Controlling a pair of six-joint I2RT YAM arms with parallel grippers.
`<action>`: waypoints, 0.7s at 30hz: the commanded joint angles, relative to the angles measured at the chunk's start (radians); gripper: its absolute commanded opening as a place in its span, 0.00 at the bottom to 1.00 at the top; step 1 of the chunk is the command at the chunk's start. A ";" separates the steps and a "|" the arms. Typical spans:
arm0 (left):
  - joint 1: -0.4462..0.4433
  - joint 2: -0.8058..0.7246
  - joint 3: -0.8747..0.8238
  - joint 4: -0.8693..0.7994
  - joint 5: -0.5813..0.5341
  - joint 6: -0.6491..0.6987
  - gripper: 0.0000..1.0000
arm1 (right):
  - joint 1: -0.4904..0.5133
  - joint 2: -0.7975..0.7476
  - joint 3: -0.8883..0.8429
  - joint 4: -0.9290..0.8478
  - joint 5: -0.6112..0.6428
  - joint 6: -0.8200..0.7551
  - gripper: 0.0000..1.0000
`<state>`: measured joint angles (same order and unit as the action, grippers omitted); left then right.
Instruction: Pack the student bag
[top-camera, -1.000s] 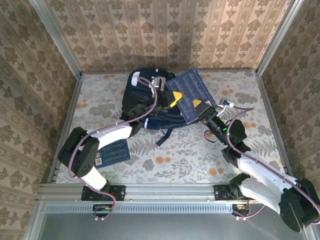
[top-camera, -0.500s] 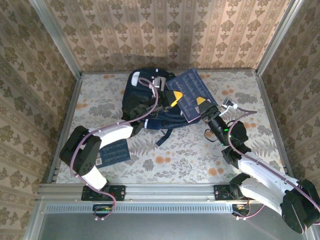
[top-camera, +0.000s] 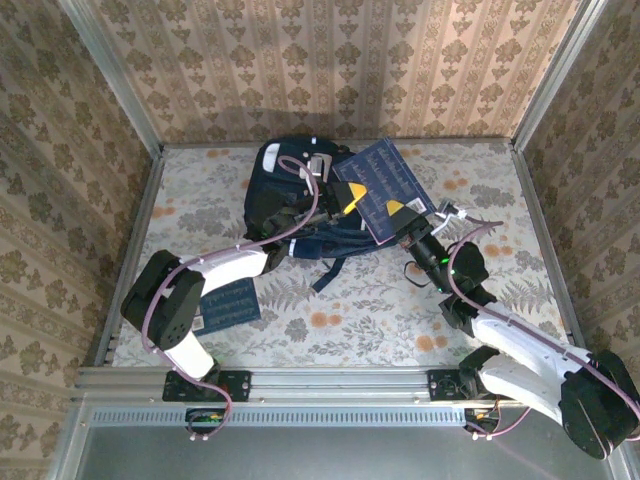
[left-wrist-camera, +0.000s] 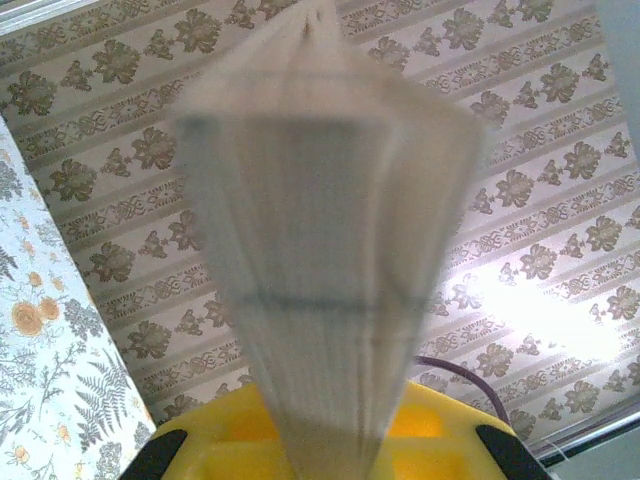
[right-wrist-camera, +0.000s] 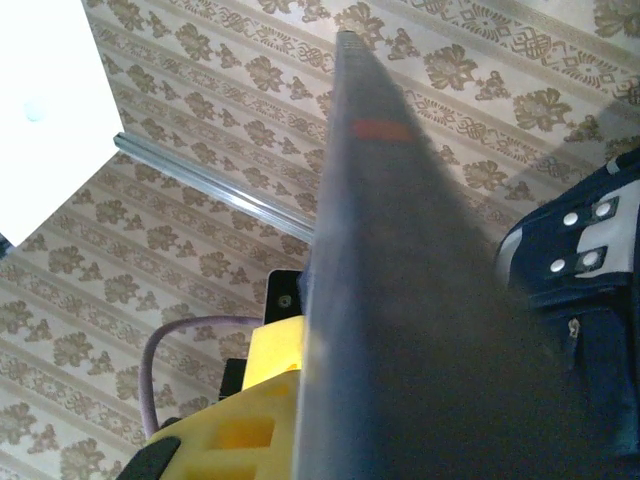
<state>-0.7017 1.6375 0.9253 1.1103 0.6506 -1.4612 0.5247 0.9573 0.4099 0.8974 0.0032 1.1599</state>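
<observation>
Floral table (top-camera: 200, 200) | navy white-trimmed student bag (top-camera: 268, 180) | left end effector (top-camera: 349, 197), right end effector (top-camera: 400, 210) both clamp booklet (top-camera: 385, 180)

The 2 arms reach forward — left claw (top-camera: 349, 196) and right claw (top-camera: 398, 209) (yellow-fingered) both pinching the booklet (top-camera: 383, 178).

A navy booklet (right-wrist-camera: 400, 300), seen edge-on and blurred, rises from the bottom centre of the frame to a narrow tip at top centre. A yellow finger (right-wrist-camera: 262, 395) of the right pincer (right-wrist-camera: 320, 420) presses against its left face at lower left, with a purple cable (right-wrist-camera: 190, 335) looping beside it. At the right edge sits the student bag (right-wrist-camera: 600, 350), its grey-white riveted patch (right-wrist-camera: 570, 240) facing the camera. Patterned wallpaper (right-wrist-camera: 480, 110) and a metal rail (right-wrist-camera: 220, 195) lie behind.
</observation>
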 joint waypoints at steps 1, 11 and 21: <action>-0.012 -0.001 0.040 0.000 0.014 0.052 0.00 | 0.003 -0.046 -0.017 -0.052 0.073 -0.024 0.00; 0.043 -0.077 0.283 -1.090 -0.123 0.702 0.65 | -0.055 -0.338 0.022 -0.704 0.250 -0.209 0.00; 0.059 0.352 0.823 -1.569 -0.170 0.925 0.61 | -0.171 -0.577 -0.059 -0.955 0.189 -0.255 0.00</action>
<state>-0.6506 1.8629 1.6691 -0.2222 0.4755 -0.6476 0.3618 0.4316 0.3553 0.0185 0.1841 0.9623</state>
